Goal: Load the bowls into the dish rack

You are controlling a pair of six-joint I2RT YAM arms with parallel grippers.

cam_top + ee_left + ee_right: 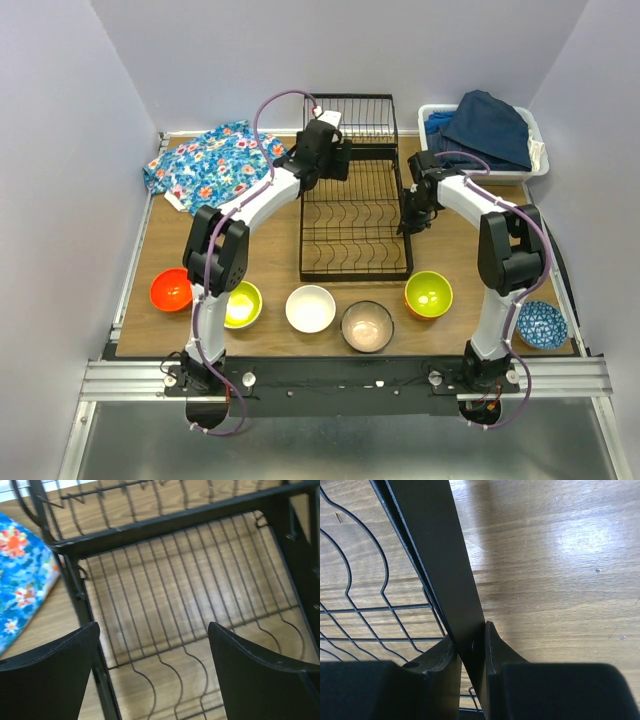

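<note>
While beside dish rack, clothes in bin

Overhead plus two wrist views.
Top looks down from behind my bases; left wrist close above the dish rack; right wrist tight on its side rail; all share it.

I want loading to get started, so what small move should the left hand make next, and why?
Probably pull the open left hand back toward the yellow-green bowl. The dish rack is empty, the right hand is clamped on its side rail, and every bowl in view sits on the table.
</note>
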